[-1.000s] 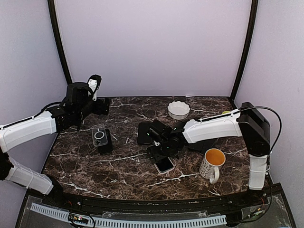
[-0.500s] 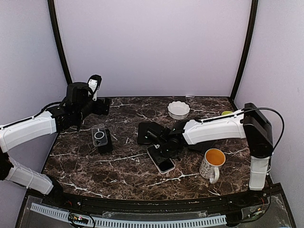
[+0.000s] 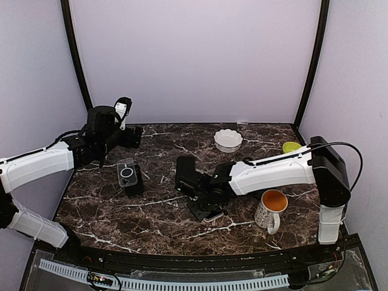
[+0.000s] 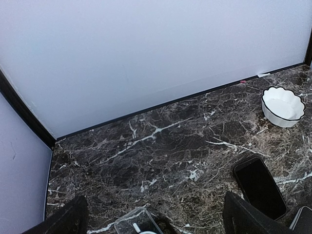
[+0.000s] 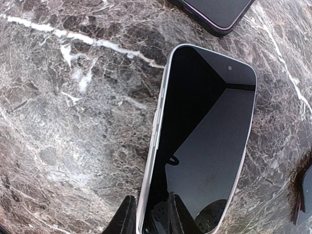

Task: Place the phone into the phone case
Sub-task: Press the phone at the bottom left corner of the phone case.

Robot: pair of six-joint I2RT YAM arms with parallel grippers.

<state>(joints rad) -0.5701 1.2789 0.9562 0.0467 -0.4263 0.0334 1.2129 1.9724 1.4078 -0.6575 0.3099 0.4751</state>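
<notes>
Top external view — right gripper [image 3: 204, 209] now covers phone [image 5: 204, 141].

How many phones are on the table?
2 for sure: one phone under the right claw, one black phone lying flat just beyond it. The black slab beside the clear case might be another; I cannot tell.

Top cam looks down from behind; left wrist faces the back wall [image 4: 146, 48]; right wrist sits close over the phone [image 5: 200, 141] (top shares it).
</notes>
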